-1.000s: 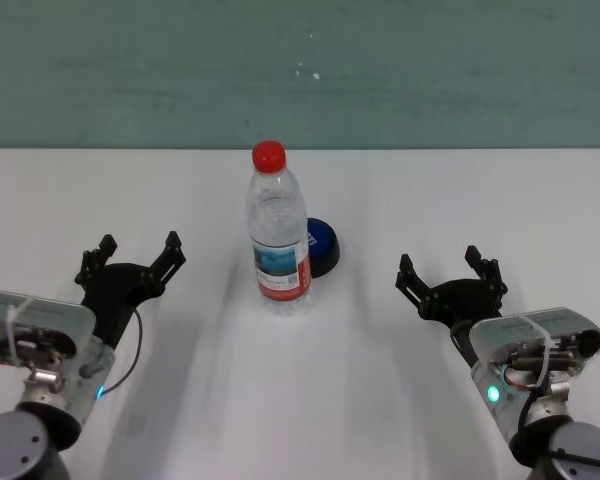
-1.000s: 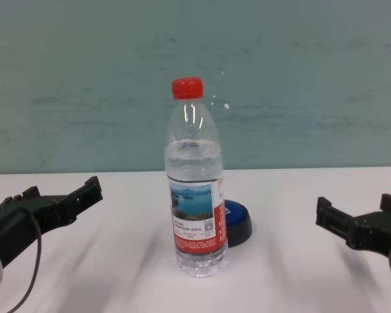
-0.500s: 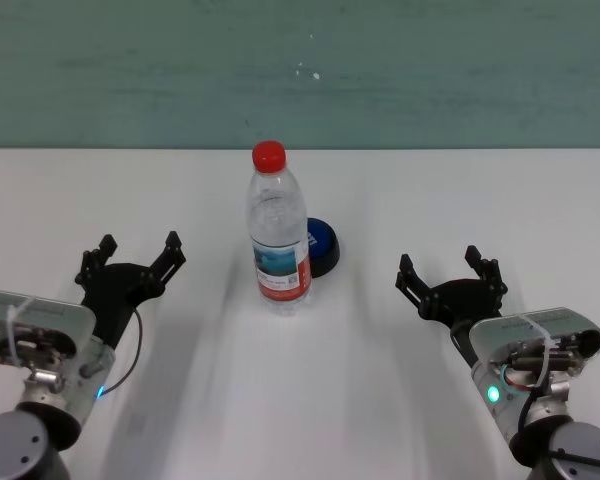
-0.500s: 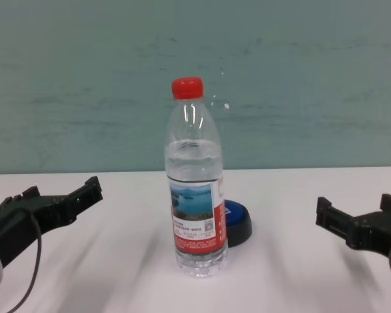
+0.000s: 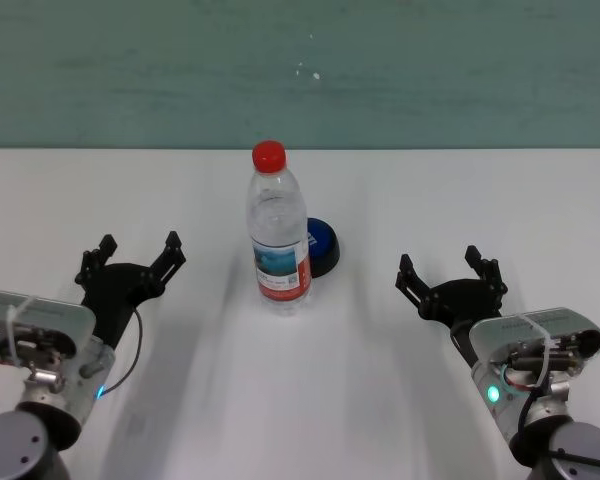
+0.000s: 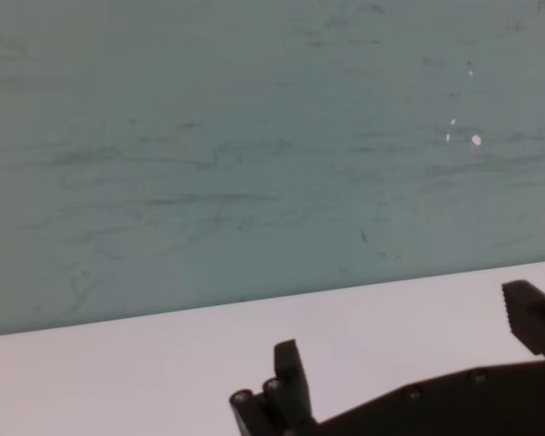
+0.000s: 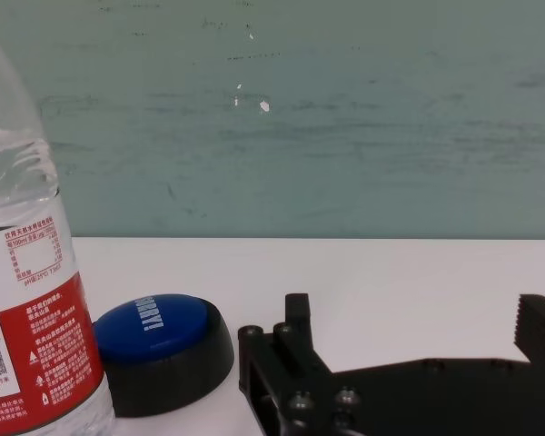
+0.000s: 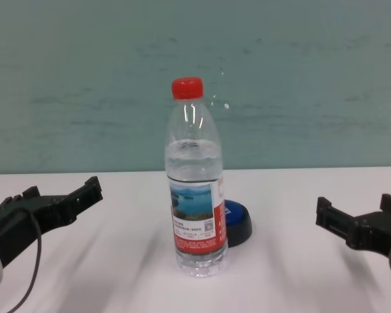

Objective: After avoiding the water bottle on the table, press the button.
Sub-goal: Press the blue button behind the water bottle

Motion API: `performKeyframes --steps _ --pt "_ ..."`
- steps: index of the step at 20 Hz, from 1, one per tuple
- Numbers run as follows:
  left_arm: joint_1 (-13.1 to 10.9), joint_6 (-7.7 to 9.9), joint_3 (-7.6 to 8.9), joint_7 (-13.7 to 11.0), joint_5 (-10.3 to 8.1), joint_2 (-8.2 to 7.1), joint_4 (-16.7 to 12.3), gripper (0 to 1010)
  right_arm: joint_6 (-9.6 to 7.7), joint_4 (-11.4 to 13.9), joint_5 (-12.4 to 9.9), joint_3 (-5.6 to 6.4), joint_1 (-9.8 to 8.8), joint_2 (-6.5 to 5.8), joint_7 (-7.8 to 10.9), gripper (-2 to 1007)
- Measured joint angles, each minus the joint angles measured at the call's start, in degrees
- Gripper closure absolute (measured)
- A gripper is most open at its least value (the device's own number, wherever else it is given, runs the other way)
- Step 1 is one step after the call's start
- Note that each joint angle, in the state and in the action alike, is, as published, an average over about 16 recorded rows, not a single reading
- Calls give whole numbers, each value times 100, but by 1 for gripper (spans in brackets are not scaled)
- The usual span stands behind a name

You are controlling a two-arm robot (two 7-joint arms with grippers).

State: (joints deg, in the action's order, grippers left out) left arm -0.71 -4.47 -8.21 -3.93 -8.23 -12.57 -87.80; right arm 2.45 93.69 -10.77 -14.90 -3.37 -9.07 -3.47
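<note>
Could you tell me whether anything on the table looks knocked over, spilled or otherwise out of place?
Nothing stands out. The water bottle stands upright and capped on the table, with the button right behind it. The left gripper and right gripper hang open, well to either side.

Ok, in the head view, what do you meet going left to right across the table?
Left tool, open → water bottle → button, partly behind the bottle on its right → right tool, open.
</note>
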Motion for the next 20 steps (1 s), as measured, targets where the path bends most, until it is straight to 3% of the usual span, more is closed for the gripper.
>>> performKeyframes --steps 10,20 --pt "-180 107 181 -414 -133 -65 -184 0 0 0 0 0 0 0 0 1" --pt "-513 129 408 -817 -293 -221 -562 0 0 0 0 0 0 0 0 1"
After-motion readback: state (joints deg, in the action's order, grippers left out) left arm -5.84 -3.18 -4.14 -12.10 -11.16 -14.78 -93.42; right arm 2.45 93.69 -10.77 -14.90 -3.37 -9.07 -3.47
